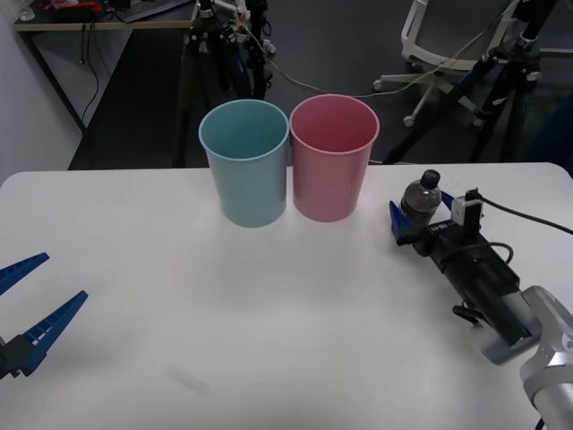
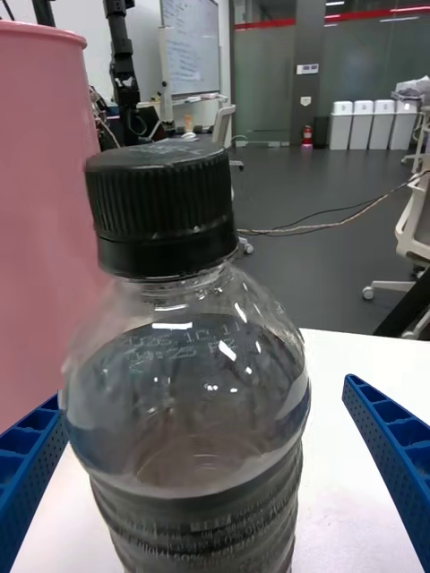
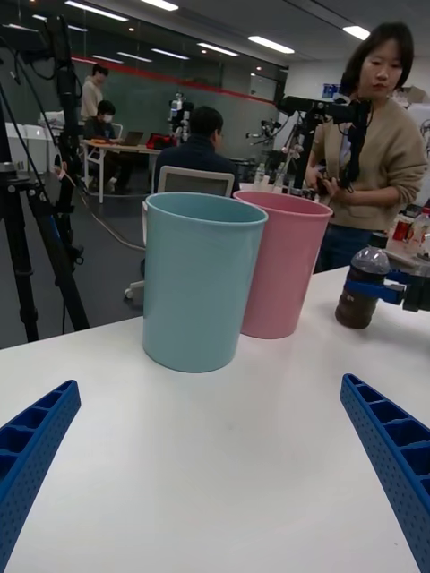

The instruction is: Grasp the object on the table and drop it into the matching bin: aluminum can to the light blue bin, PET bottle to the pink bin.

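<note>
One bottle (image 1: 422, 201) stands upright on the table (image 1: 269, 322), right of the pink bin (image 1: 333, 158). The right gripper (image 1: 414, 226) brackets it, fingers apart on either side; the right wrist view shows gaps between fingers and bottle. Two bins stand touching, the light blue bin (image 1: 245, 161) on the left. The left gripper (image 1: 27, 300) hovers spread at the near left.

In the right wrist view the PET bottle (image 2: 188, 385) is cut off below its label, so its base is hidden, and the pink bin (image 2: 40, 224) is cropped to 1 side strip. The front view crops the left gripper (image 1: 25, 309) at the edge, and the right gripper (image 1: 421, 228) hides the bottle's lower part.
</note>
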Robot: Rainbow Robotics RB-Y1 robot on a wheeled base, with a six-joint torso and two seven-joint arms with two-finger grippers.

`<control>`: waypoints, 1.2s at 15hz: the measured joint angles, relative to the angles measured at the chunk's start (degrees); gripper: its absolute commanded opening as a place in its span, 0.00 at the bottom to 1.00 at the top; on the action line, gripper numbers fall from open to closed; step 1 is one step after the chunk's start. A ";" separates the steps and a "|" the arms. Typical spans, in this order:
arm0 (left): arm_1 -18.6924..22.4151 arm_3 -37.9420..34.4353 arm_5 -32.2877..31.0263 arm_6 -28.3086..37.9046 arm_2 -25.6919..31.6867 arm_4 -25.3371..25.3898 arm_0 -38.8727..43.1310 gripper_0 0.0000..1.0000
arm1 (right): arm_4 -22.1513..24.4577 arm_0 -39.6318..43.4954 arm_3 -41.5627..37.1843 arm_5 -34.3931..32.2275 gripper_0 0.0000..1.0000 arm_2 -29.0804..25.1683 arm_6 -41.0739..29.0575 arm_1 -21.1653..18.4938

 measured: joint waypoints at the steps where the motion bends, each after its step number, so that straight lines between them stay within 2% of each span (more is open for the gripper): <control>1: 0.00 0.00 0.00 0.00 0.00 0.00 0.00 1.00 | -0.03 -0.15 -0.02 0.55 1.00 0.17 -0.08 0.02; 7: 0.00 0.00 0.00 0.00 0.00 0.00 0.00 1.00 | -1.40 -1.38 0.02 2.75 1.00 2.14 -0.08 0.01; 8: 0.00 0.00 0.00 0.00 0.00 0.00 0.00 1.00 | -1.36 -1.44 -0.01 2.96 0.89 2.15 -0.01 0.00; 9: 0.00 0.00 0.00 0.00 0.00 0.00 0.00 1.00 | -1.35 -1.50 -0.01 3.35 0.41 2.15 0.04 0.00; 10: 0.00 0.00 0.00 0.00 0.00 0.00 0.00 1.00 | -1.35 -1.61 -0.02 3.78 0.00 2.15 0.05 0.00; 18: 0.00 0.00 0.00 0.00 0.00 0.00 0.00 1.00 | -1.19 -1.40 -0.04 3.97 0.00 1.81 0.40 -0.23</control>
